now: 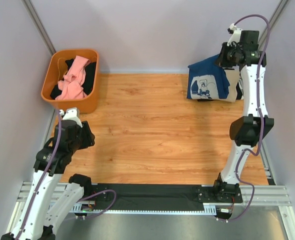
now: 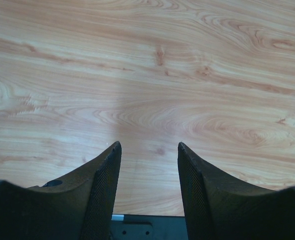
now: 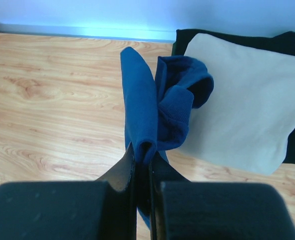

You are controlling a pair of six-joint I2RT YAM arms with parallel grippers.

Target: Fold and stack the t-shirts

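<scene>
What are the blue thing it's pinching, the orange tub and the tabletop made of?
The navy t-shirt: soft matte knit cloth, judging by its limp folds. The orange basket: probably plastic, with smooth, rigid moulded walls. The table: wood-grain surface, slight sheen; real wood or laminate, cannot tell.

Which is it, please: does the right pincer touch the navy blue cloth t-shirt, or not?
Touching: the right wrist view shows the right pincer pinching the navy blue cloth t-shirt.
</scene>
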